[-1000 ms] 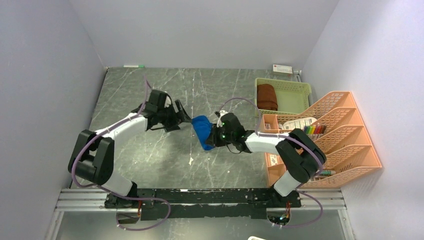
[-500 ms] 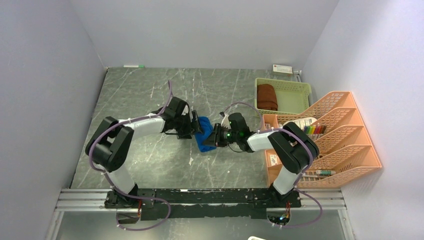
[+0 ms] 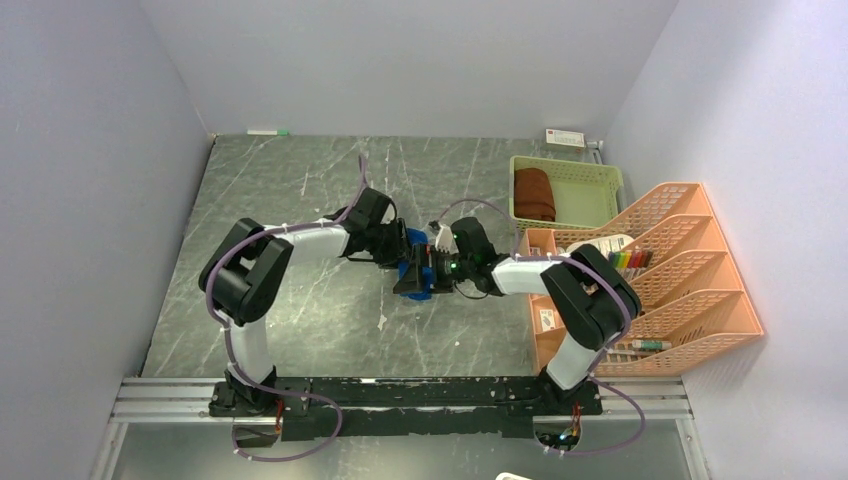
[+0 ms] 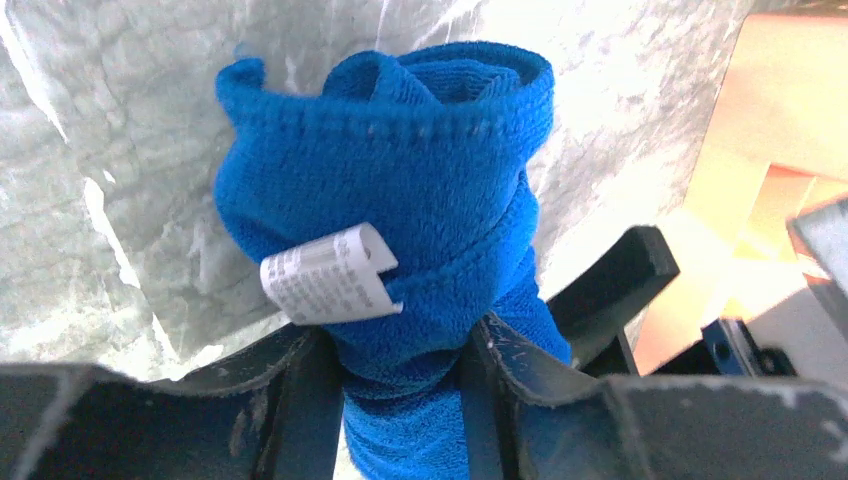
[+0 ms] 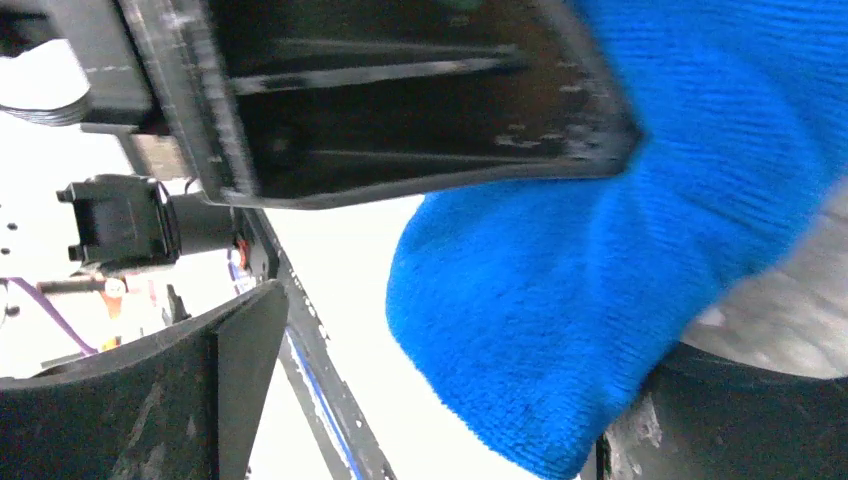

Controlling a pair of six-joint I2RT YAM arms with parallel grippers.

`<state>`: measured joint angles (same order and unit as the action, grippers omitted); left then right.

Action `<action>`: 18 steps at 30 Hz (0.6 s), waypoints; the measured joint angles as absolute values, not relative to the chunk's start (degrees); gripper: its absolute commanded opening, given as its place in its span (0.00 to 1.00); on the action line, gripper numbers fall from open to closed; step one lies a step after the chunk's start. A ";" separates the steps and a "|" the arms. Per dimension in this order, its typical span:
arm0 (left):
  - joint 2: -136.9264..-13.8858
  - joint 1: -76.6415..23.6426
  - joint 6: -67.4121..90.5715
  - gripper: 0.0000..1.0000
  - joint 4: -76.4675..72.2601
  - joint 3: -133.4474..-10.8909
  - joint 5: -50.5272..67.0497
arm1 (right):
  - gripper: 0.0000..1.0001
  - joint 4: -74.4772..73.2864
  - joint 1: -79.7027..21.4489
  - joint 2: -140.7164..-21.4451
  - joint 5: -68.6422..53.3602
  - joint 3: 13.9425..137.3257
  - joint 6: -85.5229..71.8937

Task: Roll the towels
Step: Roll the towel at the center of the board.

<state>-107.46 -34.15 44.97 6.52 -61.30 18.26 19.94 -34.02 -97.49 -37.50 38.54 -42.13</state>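
Table (image 3: pixel 260 200), grey marble. Orange rack (image 3: pixel 690 270) at its R edge, green basket (image 3: pixel 590 190) just behind the rack. Rust-brown towel (image 3: pixel 534 193) sits rolled in the basket's L half, looks done.

Blue towel (image 3: pixel 414 283) is mid-table, bunched into a stubby roll btwn the two arms. Left gripper (image 4: pixel 400 350) is clamped on the roll's near end, a finger on each side. Right gripper (image 5: pixel 450 390) is spread around the other end: one finger touches cloth, a gap shows at the other, so no grip yet. White tag (image 4: pixel 328 273) sticks out of the roll's side.

Step in hand, my read: tightening the blue roll. Keep L pinch firm and low so layers don't slip. Bring R fingers in square on the end before you squeeze. Don't lift, the roll looks loose at the far end.

Vs 0.5 s ago: L arm has pushed in further, R gripper has opened up, and far less blue shows btwn them.
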 measured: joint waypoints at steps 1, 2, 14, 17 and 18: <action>-107.87 -34.48 44.80 0.46 6.44 -62.02 18.00 | 1.00 17.82 -34.46 -97.03 -37.91 39.79 -40.56; -107.96 -34.65 44.69 0.44 6.46 -62.39 17.54 | 1.00 16.71 -34.89 -96.82 -37.91 40.29 -39.62; -110.17 -36.01 42.24 0.38 9.06 -68.05 10.52 | 1.00 -11.60 -45.28 -76.79 -0.67 50.17 -20.32; -110.41 -36.21 41.39 0.37 10.28 -69.04 9.96 | 1.00 -14.96 -49.82 -77.06 7.55 52.75 -17.93; -110.61 -36.23 40.97 0.37 10.90 -69.60 9.80 | 1.00 -15.94 -50.46 -77.82 9.04 53.41 -17.61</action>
